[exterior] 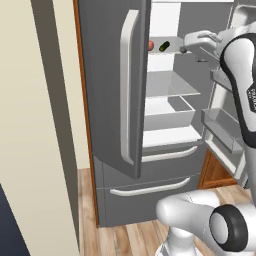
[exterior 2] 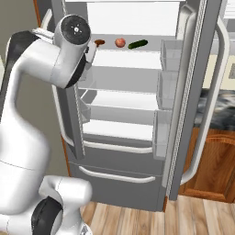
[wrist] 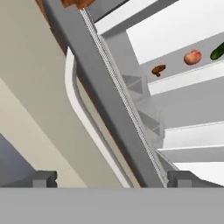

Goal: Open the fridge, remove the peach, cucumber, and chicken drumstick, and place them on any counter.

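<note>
Right base view: tall dark grey French-door fridge (exterior 2: pixel 202 92) stands open, so step one looks done. On its top shelf sit one round red-orange peach (exterior 2: pixel 120 42), one slim green cucumber (exterior 2: pixel 137 44) and one brown chicken drumstick (exterior 2: pixel 99 42), none yet removed. Two-finger gripper (wrist: pixel 112 178) gapes wide, holding nothing, near the fridge's left door edge.

Both base cameras look forward from behind the arm into the open fridge (exterior: pixel 165 100); the hand camera sits tilted, close beside its left door (wrist: pixel 109 87).
</note>
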Tool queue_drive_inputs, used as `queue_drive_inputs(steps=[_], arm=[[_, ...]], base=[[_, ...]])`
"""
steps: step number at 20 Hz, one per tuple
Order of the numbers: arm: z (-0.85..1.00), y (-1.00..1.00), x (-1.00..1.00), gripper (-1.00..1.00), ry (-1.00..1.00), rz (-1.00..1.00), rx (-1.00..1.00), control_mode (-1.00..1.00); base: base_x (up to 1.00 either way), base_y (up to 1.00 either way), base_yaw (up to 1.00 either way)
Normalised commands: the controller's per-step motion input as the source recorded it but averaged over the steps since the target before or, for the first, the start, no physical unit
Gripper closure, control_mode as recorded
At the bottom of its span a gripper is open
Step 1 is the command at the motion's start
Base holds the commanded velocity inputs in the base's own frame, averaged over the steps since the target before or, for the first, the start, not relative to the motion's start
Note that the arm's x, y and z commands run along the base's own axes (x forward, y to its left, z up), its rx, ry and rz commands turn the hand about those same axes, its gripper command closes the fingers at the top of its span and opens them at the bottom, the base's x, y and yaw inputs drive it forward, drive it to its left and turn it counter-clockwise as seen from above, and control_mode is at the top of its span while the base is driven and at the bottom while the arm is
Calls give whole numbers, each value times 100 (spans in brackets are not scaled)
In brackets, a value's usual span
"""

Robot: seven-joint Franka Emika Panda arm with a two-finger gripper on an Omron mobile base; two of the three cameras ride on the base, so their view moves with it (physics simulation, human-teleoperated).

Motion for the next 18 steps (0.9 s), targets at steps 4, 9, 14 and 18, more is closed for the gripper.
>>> queue_drive_inputs(steps=[4, 9, 14, 18], arm=[[-27, -2, 35, -100, 1, 7, 3, -100], [-49, -2, 51, -100, 0, 1, 0, -100], [-61, -18, 49, -100, 1, 13, 0, -100], [-53, -17, 61, -100, 1, 21, 0, -100]], base=[[0, 0, 0], [0, 0, 0], [0, 0, 0], [0, 0, 0]])
